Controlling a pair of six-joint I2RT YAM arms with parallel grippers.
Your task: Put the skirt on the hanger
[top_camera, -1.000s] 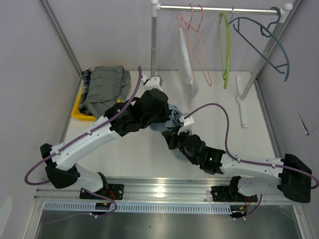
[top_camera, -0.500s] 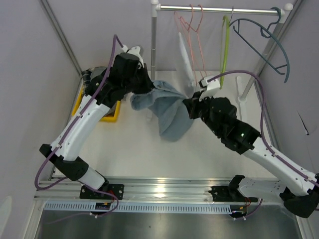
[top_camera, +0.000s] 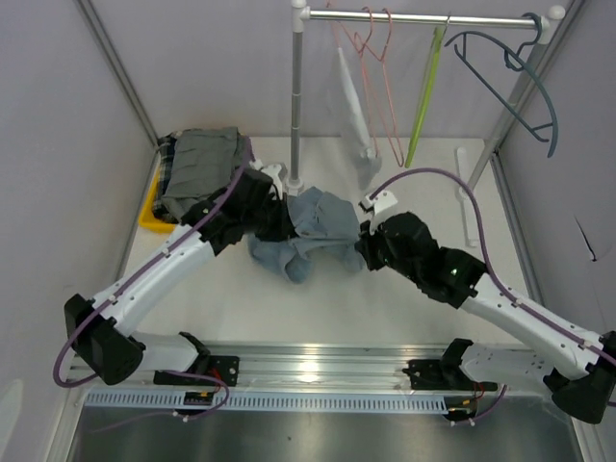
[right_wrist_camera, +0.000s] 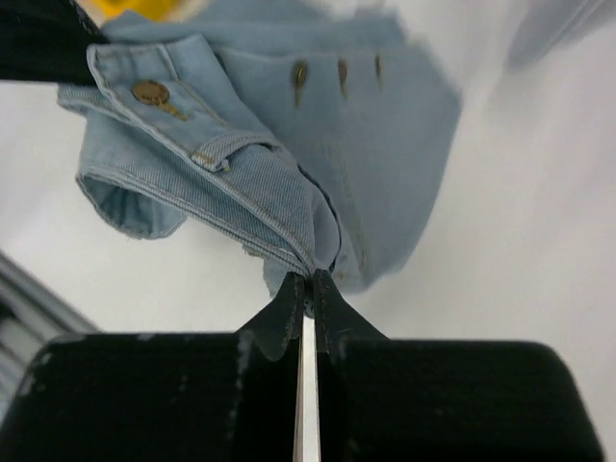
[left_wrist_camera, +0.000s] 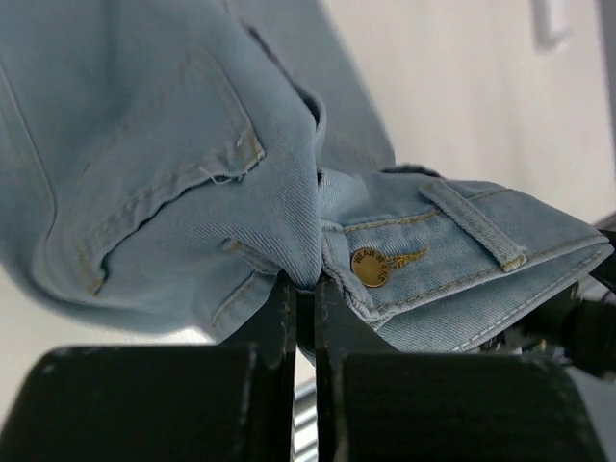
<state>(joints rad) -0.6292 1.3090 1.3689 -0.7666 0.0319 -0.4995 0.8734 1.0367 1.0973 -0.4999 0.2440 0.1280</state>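
Denim skirt [top_camera: 313, 226] sags low over the desk [top_camera: 289, 298] between our arms. Our left tool [left_wrist_camera: 303, 289] is clamped on the waistband beside the brass button [left_wrist_camera: 370, 267], and our right tool [right_wrist_camera: 306, 284] pinches a fold near a belt loop, presumably to spread it for the hangers [top_camera: 380, 87] behind. We cannot read the button's embossing.

Light blue denim skirt [top_camera: 313, 231], crumpled into a loose bundle, pinched at the waistband on two sides and sagging between. Low over the middle of the table [top_camera: 289, 308]; contact with it unclear. Brass button [left_wrist_camera: 371, 267] on the waistband end, belt loop just beside, stitched pocket seam on the panel behind. Not yet on any hanger. Farther back, hooked on the rail [top_camera: 423, 16]: white garment on a pink hanger [top_camera: 354, 106], pink hanger [top_camera: 390, 96], green hanger [top_camera: 421, 106], blue-grey hanger [top_camera: 515, 72], the others bare, all apart from the skirt.
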